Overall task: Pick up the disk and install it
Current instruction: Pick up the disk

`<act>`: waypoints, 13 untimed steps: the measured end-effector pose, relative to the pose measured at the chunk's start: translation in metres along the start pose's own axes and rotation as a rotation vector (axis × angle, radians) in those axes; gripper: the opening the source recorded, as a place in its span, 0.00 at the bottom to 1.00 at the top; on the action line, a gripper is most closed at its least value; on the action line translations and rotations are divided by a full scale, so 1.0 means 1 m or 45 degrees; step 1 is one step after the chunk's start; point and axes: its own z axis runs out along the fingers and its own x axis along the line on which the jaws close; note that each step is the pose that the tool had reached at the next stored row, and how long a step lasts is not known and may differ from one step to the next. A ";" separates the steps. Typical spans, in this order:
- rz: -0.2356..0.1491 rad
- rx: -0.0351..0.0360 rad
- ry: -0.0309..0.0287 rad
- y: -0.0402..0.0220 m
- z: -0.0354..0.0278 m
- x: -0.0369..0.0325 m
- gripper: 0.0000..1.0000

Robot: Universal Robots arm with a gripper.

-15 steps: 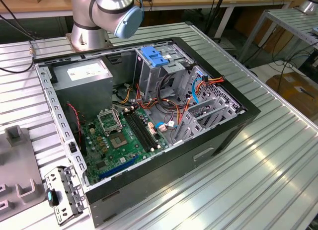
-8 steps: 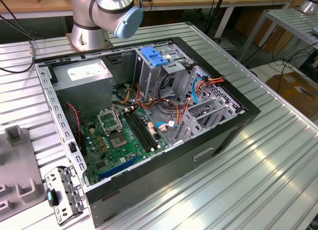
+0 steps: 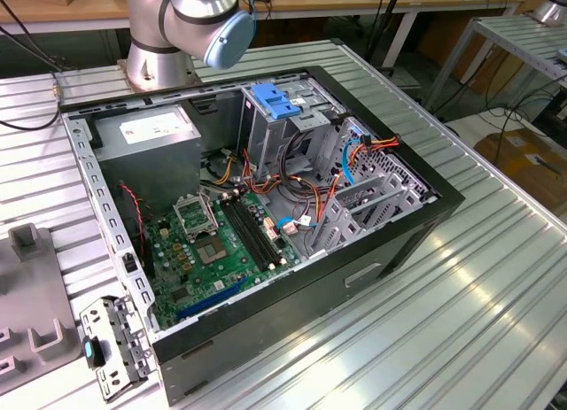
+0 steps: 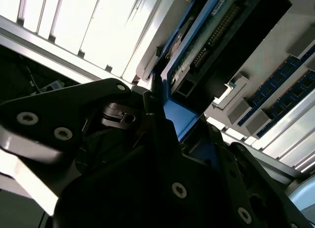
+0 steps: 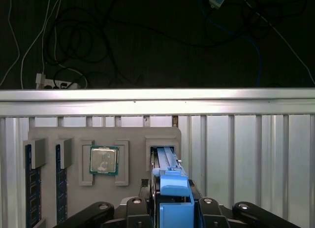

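In the first wrist view the disk (image 5: 172,181) stands on edge, its blue carrier rail facing the camera and its far end reaching into a slot of the grey fixture tray (image 5: 133,139). My gripper (image 5: 174,202) is shut on the disk, a dark finger against each side of the rail. The second wrist view shows the disk (image 4: 206,31) from the side, with its green circuit board and blue rail rising from between my fingers (image 4: 155,107). In the exterior view the open computer case (image 3: 399,242) lies on the table, its drive cage topped by a blue latch (image 3: 276,104).
A processor chip (image 5: 104,160) and two memory sticks (image 5: 32,183) sit in other pockets of the fixture tray. Beyond the table's aluminium edge rail (image 5: 157,101) cables lie on a dark floor. Inside the case are the power supply (image 3: 146,131), motherboard (image 3: 221,242) and loose wires (image 3: 306,193).
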 end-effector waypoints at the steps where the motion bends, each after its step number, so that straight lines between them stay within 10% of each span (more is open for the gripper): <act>1: 0.000 0.0000 0.0000 0.0000 0.0000 0.0000 0.37; 13: 0.000 0.0000 0.0000 0.0000 0.0003 0.0000 0.37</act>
